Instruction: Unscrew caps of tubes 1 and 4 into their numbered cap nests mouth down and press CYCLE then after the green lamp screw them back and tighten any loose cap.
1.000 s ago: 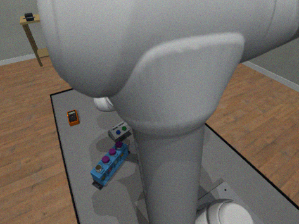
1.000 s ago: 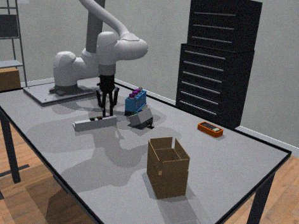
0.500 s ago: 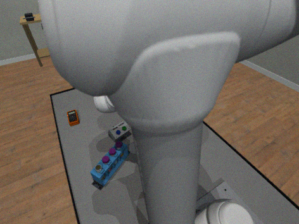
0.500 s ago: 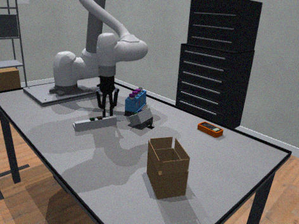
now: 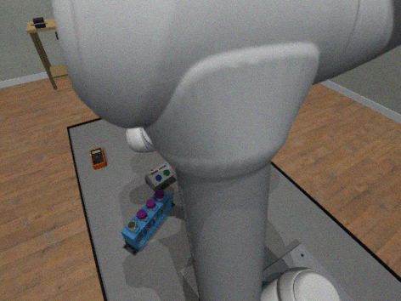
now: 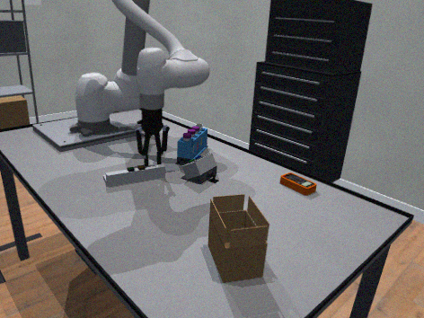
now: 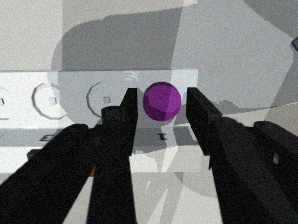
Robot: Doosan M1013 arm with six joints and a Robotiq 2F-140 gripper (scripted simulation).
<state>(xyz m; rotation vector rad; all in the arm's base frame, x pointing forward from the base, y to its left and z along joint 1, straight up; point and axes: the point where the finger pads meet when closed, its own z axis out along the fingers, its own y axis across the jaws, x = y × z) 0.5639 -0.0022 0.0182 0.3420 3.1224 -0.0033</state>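
Note:
In the wrist view a purple cap [image 7: 161,101] sits in the rightmost nest of the white cap tray [image 7: 100,95]. My gripper [image 7: 161,102] stands around the cap with a small gap on each side, so it is open and not gripping. The other three nests [image 7: 47,97] in that view are empty. In the exterior view the gripper [image 6: 152,162] hangs just above the tray [image 6: 135,174]. The blue tube rack [image 5: 147,218] holds one uncapped tube [image 5: 132,225] at its near end and three tubes with purple caps [image 5: 150,203].
The grey key housing [image 5: 160,175] with the blue and green keys stands beside the rack. An orange meter [image 6: 298,183] and an open cardboard box [image 6: 238,235] sit further along the table. A black drawer cabinet [image 6: 310,85] stands behind the table.

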